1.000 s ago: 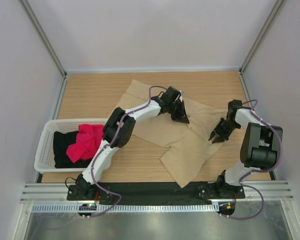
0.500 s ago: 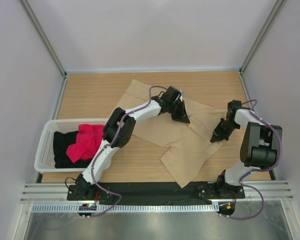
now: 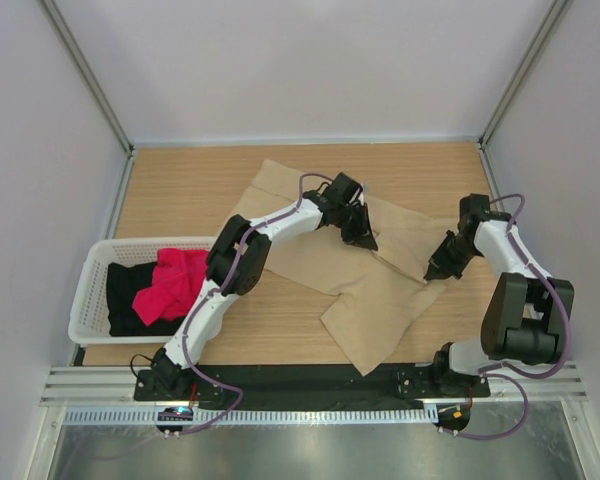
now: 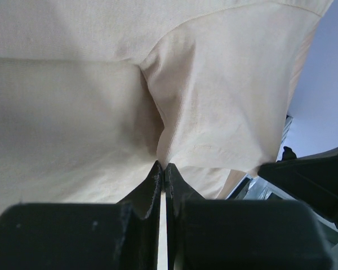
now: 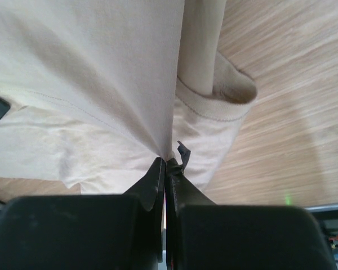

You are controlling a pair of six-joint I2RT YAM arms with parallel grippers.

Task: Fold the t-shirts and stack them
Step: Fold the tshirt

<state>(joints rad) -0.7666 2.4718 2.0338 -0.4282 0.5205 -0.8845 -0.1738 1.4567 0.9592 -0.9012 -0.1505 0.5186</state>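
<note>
Right wrist view: the tan t-shirt (image 5: 90,73), judged limp and light, is pinched in bunched folds at the tips of the right pincer (image 5: 166,162) and the left pincer (image 4: 163,167).

Your wooden counter (image 3: 180,190), seen from above: a large tan t-shirt (image 3: 370,300) lies rumpled across its middle and right side, one corner close to the far wall and another reaching the near edge. The right wrist view shows you a hemmed sleeve curled over on the wood grain. A white slotted plastic basket (image 3: 140,244) sits at the counter's left, by the near edge, apart from the shirt.
</note>
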